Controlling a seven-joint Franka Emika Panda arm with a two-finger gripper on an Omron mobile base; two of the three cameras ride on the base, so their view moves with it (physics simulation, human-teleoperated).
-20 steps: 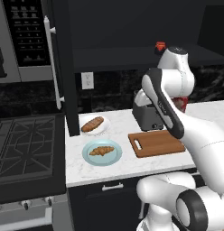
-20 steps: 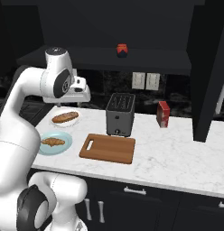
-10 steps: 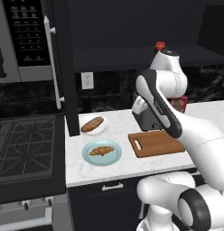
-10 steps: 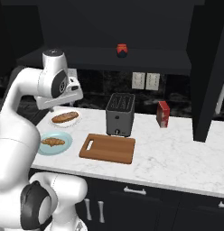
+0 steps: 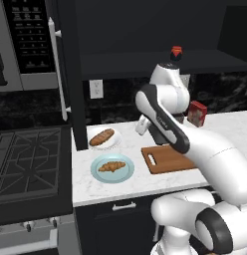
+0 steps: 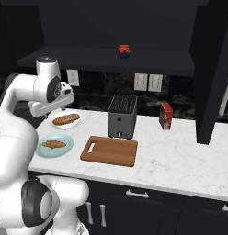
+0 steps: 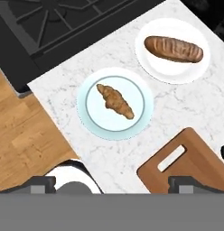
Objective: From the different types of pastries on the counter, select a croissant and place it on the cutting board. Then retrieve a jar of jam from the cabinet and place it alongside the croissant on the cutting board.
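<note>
The croissant (image 7: 115,101) lay flat, golden-brown, centred on a pale blue plate (image 7: 89,122), its length running from ten to four o'clock in the hand view. The wooden cutting board (image 6: 110,152) lay bare at the plate's three o'clock in the base views. The red-lidded jam jar (image 6: 124,50) stood upright on the cabinet shelf (image 6: 79,58) above.

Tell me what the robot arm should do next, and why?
Probably lower the gripper toward the croissant on the light blue plate. In the hand view the croissant lies ahead of the fingertips, untouched, and the cutting board holds nothing yet. The other pastry on the white plate is a long loaf, not the one wanted.
</note>
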